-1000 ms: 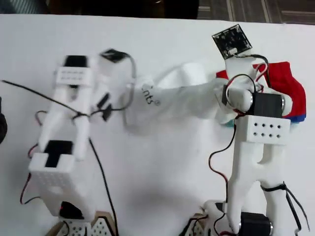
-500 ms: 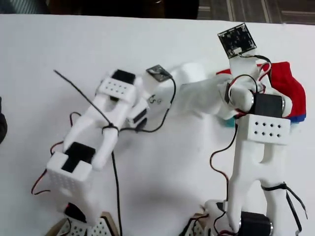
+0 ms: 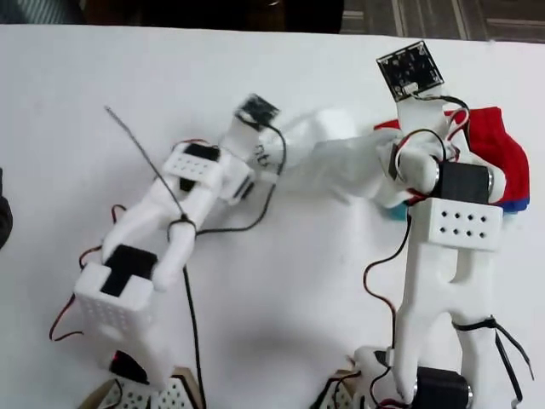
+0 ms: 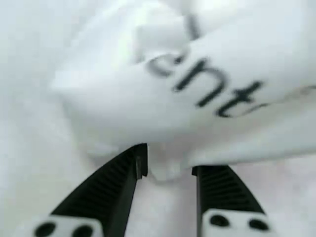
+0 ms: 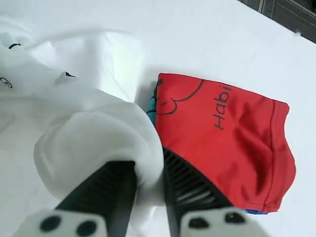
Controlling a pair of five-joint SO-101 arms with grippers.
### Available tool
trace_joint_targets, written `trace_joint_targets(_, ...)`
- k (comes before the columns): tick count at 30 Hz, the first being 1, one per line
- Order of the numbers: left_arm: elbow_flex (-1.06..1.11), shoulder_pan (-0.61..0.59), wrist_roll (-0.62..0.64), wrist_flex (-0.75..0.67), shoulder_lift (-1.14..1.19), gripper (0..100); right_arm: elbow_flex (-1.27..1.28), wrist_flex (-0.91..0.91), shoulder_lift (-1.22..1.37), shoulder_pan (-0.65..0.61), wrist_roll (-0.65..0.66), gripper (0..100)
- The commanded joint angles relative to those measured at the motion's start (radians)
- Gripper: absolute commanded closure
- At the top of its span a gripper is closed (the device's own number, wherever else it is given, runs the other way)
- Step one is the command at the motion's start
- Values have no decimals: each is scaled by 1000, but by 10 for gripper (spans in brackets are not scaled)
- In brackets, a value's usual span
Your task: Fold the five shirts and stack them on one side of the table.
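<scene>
A white shirt [image 3: 341,162] with dark lettering lies bunched across the middle back of the table. My right gripper [image 5: 148,180] is shut on a thick fold of the white shirt [image 5: 89,133], right beside the folded red shirt [image 5: 222,128]. The red shirt [image 3: 494,141] rests on a blue one [image 3: 515,204] at the table's right side. My left gripper [image 4: 169,170] is open at the lettered end of the white shirt [image 4: 197,74], with a small tuck of its edge between the fingers. In the high view the left gripper [image 3: 258,152] sits at the shirt's left end.
The white table [image 3: 281,281] has bare room in front of the shirt between the two arms, and at the far left. Loose cables [image 3: 128,136] trail from the left arm. A dark object [image 3: 3,217] shows at the left edge.
The left arm swung in from the left to the lettered end of the white shirt, and that end has bunched up toward the right. The right arm has barely moved.
</scene>
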Motion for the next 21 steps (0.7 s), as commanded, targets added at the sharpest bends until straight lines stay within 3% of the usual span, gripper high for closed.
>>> trace_joint_targets(1,-4,-43,20,-28,-49,828,-3,7,-36,12,2,979)
trace_joint_targets(10,-19,-69,20,54,-58,830,-3,7,-36,7,-3,979)
trace_joint_targets(17,-311,-8,25,473,-54,831,-3,7,-36,7,-5,979)
trace_joint_targets(21,-403,48,18,598,-49,831,-3,5,-36,5,-5,979)
